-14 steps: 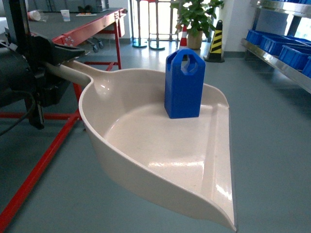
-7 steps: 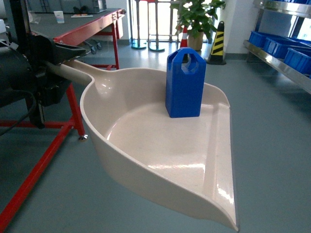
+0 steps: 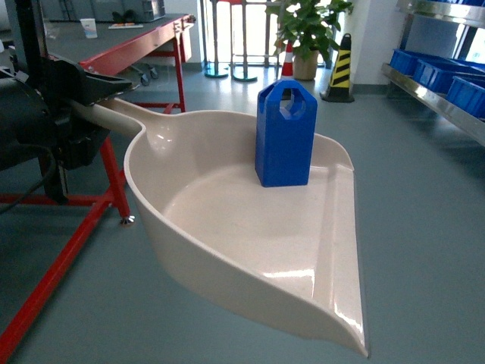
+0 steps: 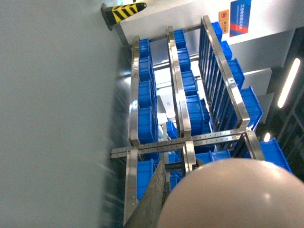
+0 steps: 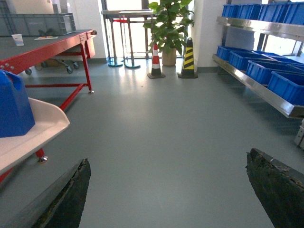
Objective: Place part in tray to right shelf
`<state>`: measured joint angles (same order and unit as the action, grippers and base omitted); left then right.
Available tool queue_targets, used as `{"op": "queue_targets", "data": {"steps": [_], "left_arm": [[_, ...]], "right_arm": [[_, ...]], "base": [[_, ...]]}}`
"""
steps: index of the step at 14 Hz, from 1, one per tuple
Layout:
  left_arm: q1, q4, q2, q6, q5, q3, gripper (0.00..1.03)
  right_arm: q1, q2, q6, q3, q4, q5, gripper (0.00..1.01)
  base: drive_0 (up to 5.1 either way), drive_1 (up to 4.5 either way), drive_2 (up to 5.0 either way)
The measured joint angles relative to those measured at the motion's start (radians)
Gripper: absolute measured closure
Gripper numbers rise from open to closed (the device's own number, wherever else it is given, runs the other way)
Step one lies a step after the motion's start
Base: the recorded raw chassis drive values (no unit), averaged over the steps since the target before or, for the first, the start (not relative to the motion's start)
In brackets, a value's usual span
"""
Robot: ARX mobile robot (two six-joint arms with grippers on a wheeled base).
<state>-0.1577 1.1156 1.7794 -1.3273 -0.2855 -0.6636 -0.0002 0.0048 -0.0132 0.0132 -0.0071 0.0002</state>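
The blue part point(image 3: 286, 133) stood upright in the beige scoop tray point(image 3: 227, 220), toward its back wall, out ahead of the left gripper point(image 3: 83, 83), which was clamped on the tray's handle at the near left end. The right gripper point(image 5: 166, 190) was spread wide with nothing between its jaws; the tray edge and part sat off to its left.

Judged: the part looked like rigid, smooth, light plastic, tall over a small base on a glossy tray floor, so likely to slide or tip if the tray tilted. Best hold looked like the flat side faces or the loop handle hole at its top.

The right shelf point(image 3: 436, 87), loaded with blue crates point(image 5: 285, 85), was well off to the right of the right gripper.

Writing: a blue wall sign point(image 4: 241, 16) showed white characters, too small to read; nothing legible on the part or tray.
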Motion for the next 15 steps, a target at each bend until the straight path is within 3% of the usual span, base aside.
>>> {"op": "queue_targets", "data": {"steps": [15], "left_arm": [[-0.002, 0.0, 0.0, 0.0, -0.003, 0.0, 0.91]], "right_arm": [[0.0, 0.0, 0.0, 0.0, 0.005, 0.0, 0.03]], "base": [[0.0, 4.02, -4.1]]}}
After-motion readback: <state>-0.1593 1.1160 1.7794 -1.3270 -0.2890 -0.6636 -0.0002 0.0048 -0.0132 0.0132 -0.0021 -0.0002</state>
